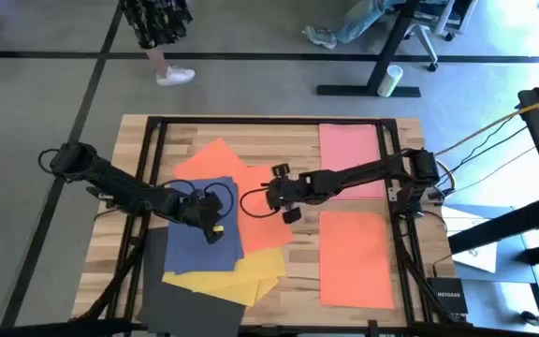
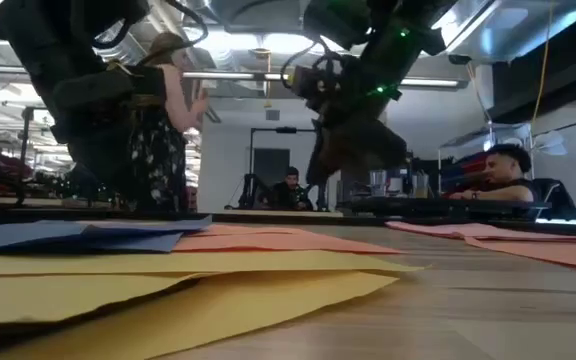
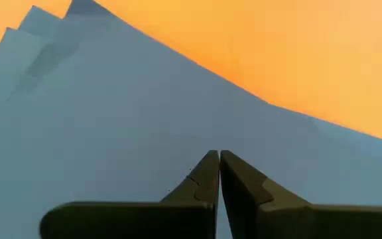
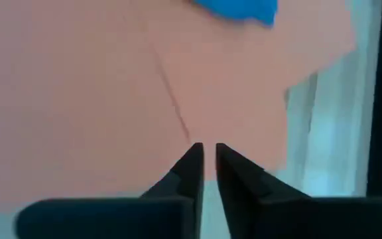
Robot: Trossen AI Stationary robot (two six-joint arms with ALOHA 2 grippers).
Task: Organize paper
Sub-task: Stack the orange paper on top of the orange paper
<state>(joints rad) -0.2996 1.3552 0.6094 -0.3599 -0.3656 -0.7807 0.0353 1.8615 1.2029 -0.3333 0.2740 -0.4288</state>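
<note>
Looking at the pile near the table's (image 1: 129, 140) left front corner: thin floppy paper (image 1: 215, 245), slippery when stacked, so grab a free edge. Left gripper (image 1: 215, 227) sits pinched closed on the navy sheet (image 3: 111, 133), right gripper (image 1: 268, 198) nearly closed over the orange sheet (image 4: 78, 99).

Wooden table (image 1: 279, 131), pink sheet (image 1: 350, 147), orange sheet (image 1: 355, 257), overlapping pile of orange, navy, yellow, dark sheets (image 1: 215, 253)
</note>
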